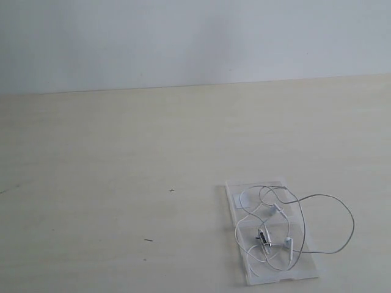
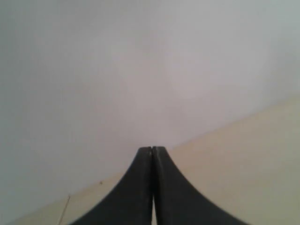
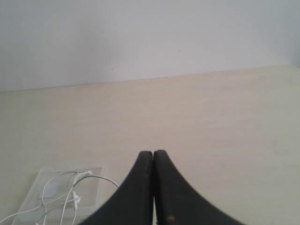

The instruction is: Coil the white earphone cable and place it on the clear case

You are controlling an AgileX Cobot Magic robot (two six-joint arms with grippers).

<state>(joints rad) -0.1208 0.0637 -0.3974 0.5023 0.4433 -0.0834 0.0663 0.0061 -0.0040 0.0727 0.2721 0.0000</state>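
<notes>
Exterior view is showing the clear case (image 1: 305,268) lying flat on the pale table (image 1: 122,183), and the white earphone cable (image 1: 264,237) is sitting right on top of it in a loose tangle. Loops are crossing over each other across the case, with the earbuds and a darker piece resting near the case's middle. One big loop is spilling past the case's long edge, on the side away from its small white sticker (image 1: 239,198), and is lying on the table just beside the case.

Over to the left gripper (image 2: 153,149): its two dark fingers are pressing together tip to tip, clenched on nothing, and it is pointing at the grey wall (image 1: 183,43) with a strip of table under it.

The right gripper (image 3: 153,152) is looking the same, fingers squeezed together and empty. It is hanging above the table, apart from the case, with the case and its tangle of cable showing beside the fingers.
</notes>
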